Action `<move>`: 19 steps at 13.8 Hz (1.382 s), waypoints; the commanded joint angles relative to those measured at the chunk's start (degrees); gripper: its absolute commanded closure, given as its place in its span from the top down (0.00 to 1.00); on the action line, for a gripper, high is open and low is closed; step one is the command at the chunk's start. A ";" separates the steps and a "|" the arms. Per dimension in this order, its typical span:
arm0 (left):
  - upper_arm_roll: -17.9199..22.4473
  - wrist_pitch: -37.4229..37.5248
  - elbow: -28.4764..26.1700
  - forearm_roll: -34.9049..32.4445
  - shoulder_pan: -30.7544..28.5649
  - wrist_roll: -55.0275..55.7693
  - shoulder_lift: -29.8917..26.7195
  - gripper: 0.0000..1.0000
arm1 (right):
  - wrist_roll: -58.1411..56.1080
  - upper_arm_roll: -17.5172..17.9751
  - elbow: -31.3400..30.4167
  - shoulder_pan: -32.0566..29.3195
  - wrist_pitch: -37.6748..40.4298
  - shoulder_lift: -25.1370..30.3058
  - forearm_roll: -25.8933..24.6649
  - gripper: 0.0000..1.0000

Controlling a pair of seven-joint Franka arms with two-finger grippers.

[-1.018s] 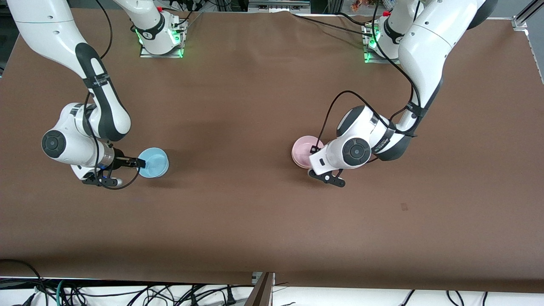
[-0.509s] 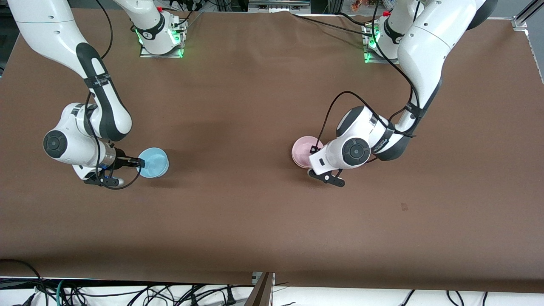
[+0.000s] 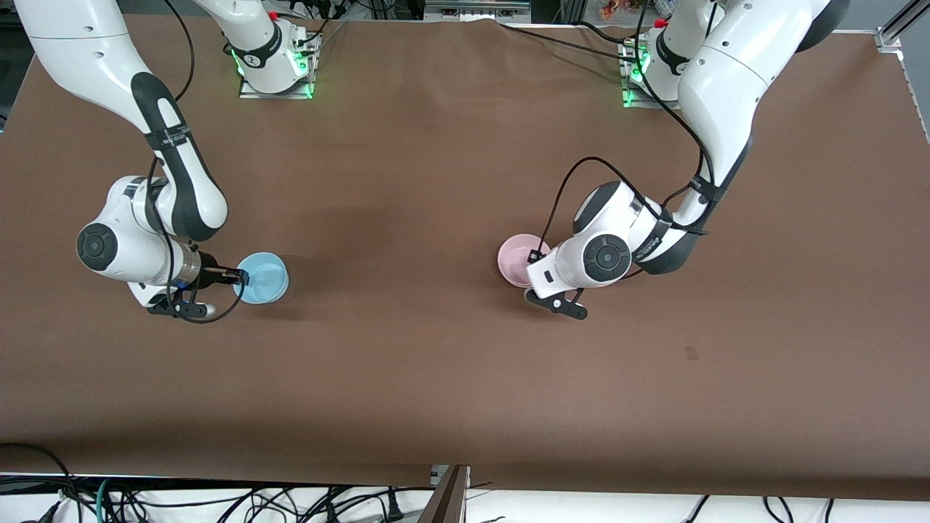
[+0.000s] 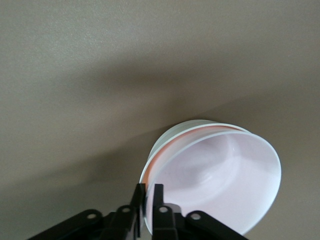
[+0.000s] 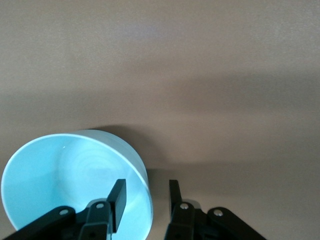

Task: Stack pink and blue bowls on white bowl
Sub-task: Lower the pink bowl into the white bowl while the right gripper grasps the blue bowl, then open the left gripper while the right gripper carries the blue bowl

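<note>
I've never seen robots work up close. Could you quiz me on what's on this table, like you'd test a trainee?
1. True or false: the blue bowl is already stacked in another bowl.
2. The pink bowl sits in: A. the white bowl B. the blue bowl C. nothing.
3. Fill in: the right gripper has its fingers either side of the ___ bowl's rim.
Key: 1 false; 2 A; 3 blue.

Brown table cover (image 3: pixel 436 378); tangled cables (image 3: pixel 218 505) along near edge; small dark mark (image 3: pixel 691 354), maybe tape.
</note>
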State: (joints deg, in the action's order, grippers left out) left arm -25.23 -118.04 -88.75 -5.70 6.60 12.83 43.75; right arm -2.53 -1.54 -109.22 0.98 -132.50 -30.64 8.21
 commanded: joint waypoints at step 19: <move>0.36 29.96 5.52 -0.03 -22.13 -11.58 -35.22 1.00 | 11.97 18.92 9.99 0.34 14.73 2.34 7.70 0.00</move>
State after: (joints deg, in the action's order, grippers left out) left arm -24.29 -90.17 -83.55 -5.95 -12.21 6.07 8.93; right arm 2.87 13.50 -99.84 1.40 -118.25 -28.56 15.29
